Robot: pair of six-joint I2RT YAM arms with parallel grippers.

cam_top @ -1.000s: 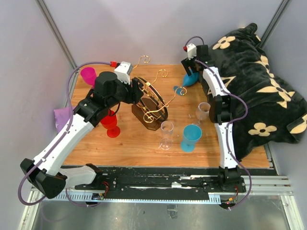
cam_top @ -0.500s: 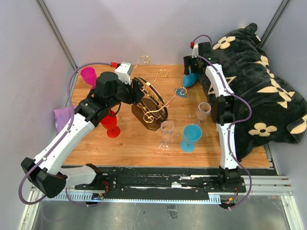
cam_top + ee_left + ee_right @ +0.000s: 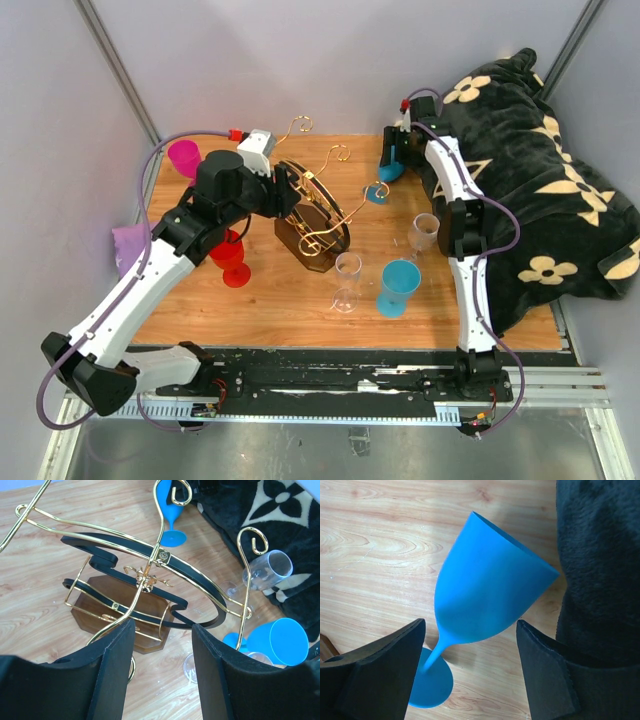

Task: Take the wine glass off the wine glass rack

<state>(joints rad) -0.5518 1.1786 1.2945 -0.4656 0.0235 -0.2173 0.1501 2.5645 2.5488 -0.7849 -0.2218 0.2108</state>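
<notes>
The wine glass rack [image 3: 315, 215] stands mid-table, gold wire arms on a dark wooden base [image 3: 117, 610]. A blue wine glass [image 3: 392, 170] lies tilted at the back right, its foot [image 3: 376, 192] by the curled tip of one gold arm; whether it rests on that arm I cannot tell. My right gripper [image 3: 393, 158] is open, and the blue bowl [image 3: 487, 595] sits between its fingers with a gap on each side. My left gripper [image 3: 162, 630] hovers open just above the rack with only wood and wire below.
Two clear glasses [image 3: 347, 280] [image 3: 424, 233] and a blue one [image 3: 398, 287] stand front right of the rack. A red glass [image 3: 232, 258] and a pink one [image 3: 184, 158] are on the left. A black flowered blanket [image 3: 545, 190] covers the right side.
My right gripper has shifted slightly away from the back wall around the blue glass, and its fingers have narrowed a little. The left arm and the rack have not moved.
</notes>
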